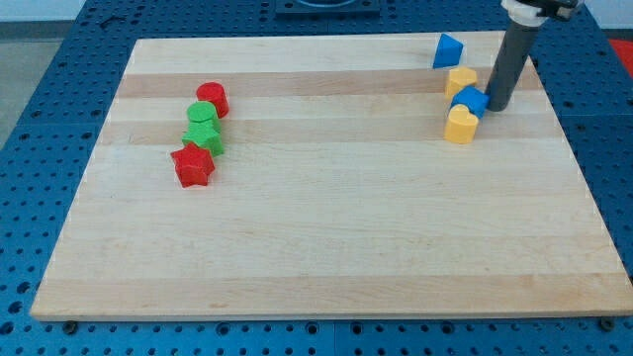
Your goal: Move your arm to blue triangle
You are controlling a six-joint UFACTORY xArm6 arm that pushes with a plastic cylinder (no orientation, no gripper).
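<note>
The blue triangle (448, 50) sits near the view's top right on the wooden board (326, 247). My tip (497, 107) is below and to the right of it, apart from it, and right beside the right side of a blue block (470, 100). A yellow block (460, 79) lies between the blue triangle and the blue block. A yellow heart (460, 125) lies just below the blue block.
On the view's left a cluster stands: a red cylinder (213, 98), a green cylinder (202, 116), a green block (205, 137) and a red star (193, 165). The board rests on a blue perforated table (40, 119).
</note>
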